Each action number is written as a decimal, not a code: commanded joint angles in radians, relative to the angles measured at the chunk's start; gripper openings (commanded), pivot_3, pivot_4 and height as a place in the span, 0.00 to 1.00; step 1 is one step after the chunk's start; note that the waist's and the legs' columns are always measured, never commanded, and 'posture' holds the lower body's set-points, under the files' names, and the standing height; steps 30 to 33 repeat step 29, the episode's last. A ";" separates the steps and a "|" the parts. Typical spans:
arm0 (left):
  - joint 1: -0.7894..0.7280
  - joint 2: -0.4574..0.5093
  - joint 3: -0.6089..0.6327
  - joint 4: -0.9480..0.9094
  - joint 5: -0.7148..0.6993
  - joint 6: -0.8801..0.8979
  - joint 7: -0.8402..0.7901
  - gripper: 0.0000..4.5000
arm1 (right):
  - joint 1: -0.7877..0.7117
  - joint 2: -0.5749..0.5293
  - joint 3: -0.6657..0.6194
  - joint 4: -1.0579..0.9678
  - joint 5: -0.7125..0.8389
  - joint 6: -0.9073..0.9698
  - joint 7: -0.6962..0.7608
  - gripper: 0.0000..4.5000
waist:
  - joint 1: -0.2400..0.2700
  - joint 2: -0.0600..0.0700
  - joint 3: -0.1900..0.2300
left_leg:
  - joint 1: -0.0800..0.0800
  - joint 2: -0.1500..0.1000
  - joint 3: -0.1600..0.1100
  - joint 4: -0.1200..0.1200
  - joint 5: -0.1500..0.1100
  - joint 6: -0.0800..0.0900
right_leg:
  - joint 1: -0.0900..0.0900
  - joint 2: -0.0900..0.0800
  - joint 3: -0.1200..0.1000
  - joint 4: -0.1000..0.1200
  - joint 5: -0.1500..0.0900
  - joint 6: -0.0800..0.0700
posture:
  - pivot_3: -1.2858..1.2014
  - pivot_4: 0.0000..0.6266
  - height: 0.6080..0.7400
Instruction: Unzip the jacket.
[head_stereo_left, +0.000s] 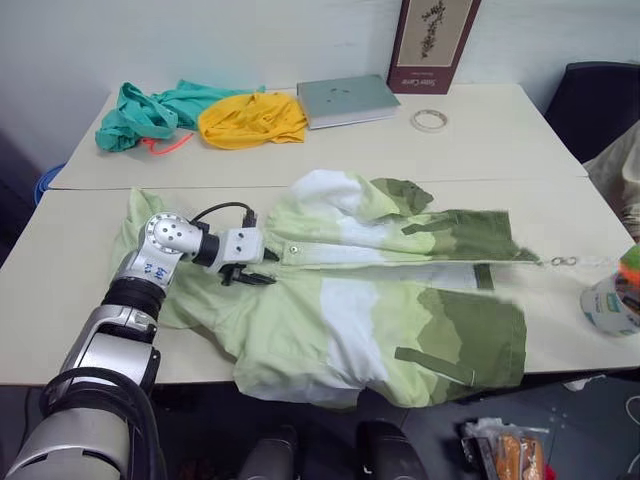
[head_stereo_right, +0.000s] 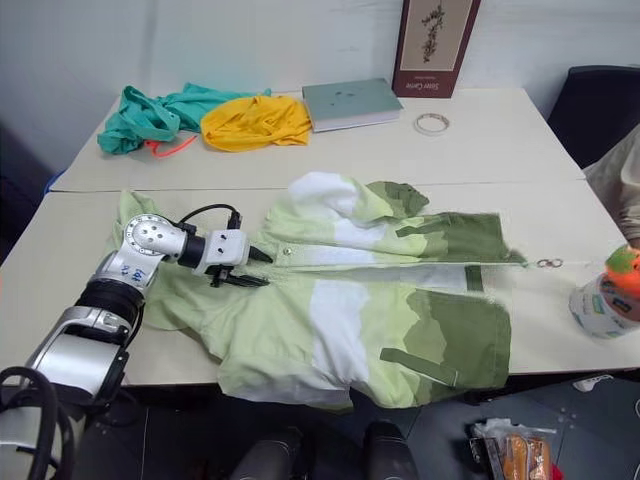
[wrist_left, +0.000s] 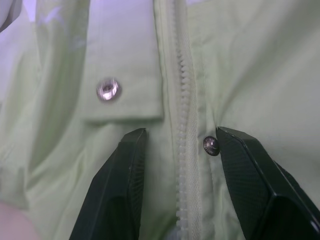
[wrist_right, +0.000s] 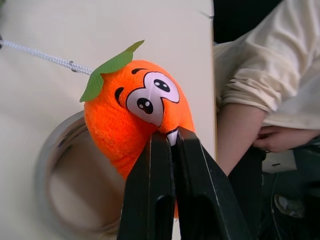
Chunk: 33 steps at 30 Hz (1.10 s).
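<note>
Lying flat across the near worktop, the jacket is resting under the left end effector, jaws open astride its zipper; the right end effector is pinching an orange plush toy over a wide roll of tape.

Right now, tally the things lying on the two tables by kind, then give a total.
Garments: 3, the jacket, the yellow garment, the teal garment
Books: 2, the grey book, the dark red book
Tape rolls: 2, the thin roll of tape, the wide roll of tape
Plush toys: 1, the orange plush toy
Total: 8
</note>
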 joint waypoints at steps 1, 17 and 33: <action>0.024 0.008 -0.018 0.000 0.032 0.015 0.003 0.51 | -0.057 -0.042 0.076 -0.032 -0.017 -0.037 -0.015 0.01 | 0.000 0.001 0.000 | 0.000 0.000 0.000 -0.001 0.000 0.000 | 0.000 0.000 0.000 0.000 0.000 0.000 | 0.52 0.24 1.00; 0.078 0.206 0.199 -0.675 -0.489 0.971 -0.304 0.97 | -0.150 -0.136 0.385 -0.293 0.170 0.159 0.420 0.57 | 0.006 -0.001 0.002 | -0.009 0.001 -0.005 0.004 -0.001 0.000 | -0.004 0.001 -0.002 0.001 0.000 0.000 | 0.52 0.24 1.00; 0.324 0.687 0.408 -0.589 -0.492 0.783 -0.326 1.00 | 0.278 -0.263 -0.257 -0.099 0.144 0.191 0.736 0.99 | 0.001 0.000 0.002 | -0.005 0.002 -0.006 -0.005 -0.002 -0.001 | -0.001 0.001 -0.003 -0.010 -0.001 -0.001 | 0.52 0.24 1.00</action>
